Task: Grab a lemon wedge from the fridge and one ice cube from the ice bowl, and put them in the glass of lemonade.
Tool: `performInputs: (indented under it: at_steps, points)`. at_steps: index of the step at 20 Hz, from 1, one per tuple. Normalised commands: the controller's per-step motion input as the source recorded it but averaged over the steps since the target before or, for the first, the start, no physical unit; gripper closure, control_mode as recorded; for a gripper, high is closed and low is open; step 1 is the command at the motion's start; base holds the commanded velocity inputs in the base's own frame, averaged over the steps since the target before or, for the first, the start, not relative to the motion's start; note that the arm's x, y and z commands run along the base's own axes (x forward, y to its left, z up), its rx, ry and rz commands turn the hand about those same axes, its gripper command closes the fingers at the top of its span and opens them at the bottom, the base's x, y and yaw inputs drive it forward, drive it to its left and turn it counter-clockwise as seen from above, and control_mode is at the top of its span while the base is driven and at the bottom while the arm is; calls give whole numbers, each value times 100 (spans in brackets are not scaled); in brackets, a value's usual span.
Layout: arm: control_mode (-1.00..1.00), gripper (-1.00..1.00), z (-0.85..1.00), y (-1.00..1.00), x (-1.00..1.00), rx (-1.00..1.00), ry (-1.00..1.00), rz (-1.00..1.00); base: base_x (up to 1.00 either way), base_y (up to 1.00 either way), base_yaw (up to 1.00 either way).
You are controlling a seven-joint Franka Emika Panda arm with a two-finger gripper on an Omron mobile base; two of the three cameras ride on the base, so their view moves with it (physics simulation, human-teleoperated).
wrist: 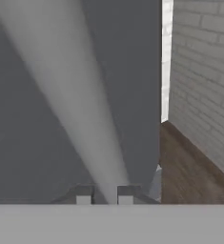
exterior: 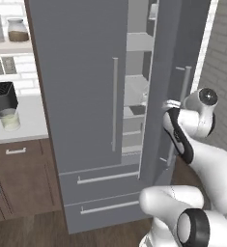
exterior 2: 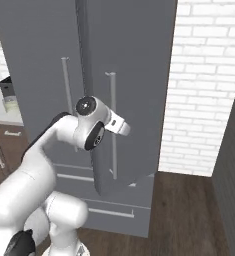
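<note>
The grey fridge (exterior: 81, 72) fills the middle, and its right door (exterior: 170, 43) stands ajar, showing pale shelves (exterior: 134, 91) inside. My gripper (wrist: 104, 194) is shut on that door's long silver handle (wrist: 70, 95), which runs up between the two fingertips (wrist: 83, 194). The hand (exterior 2: 118, 124) sits at mid height on the handle (exterior 2: 112, 150). The glass of lemonade (exterior: 9, 119) stands on the white counter (exterior: 30, 120) to the left. The lemon wedge and the ice bowl are out of view.
A black toaster (exterior: 1, 99) sits behind the glass. A jar of brown powder (exterior: 17, 30) is on a wall shelf. Brown cabinets (exterior: 18, 173) are below the counter. A white brick wall (exterior 2: 204, 85) stands right of the fridge, with wood floor (exterior 2: 189, 210) below it.
</note>
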Motion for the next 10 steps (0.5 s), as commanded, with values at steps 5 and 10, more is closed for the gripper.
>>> performInputs:
  at_steps: [5, 10]
  points:
    - [-100, 100, 41, -37, -100, 13, -3, 0, 0, 0, 0]
    - [-100, 100, 98, 2, -99, 5, -16, 8, 0, 0, 0]
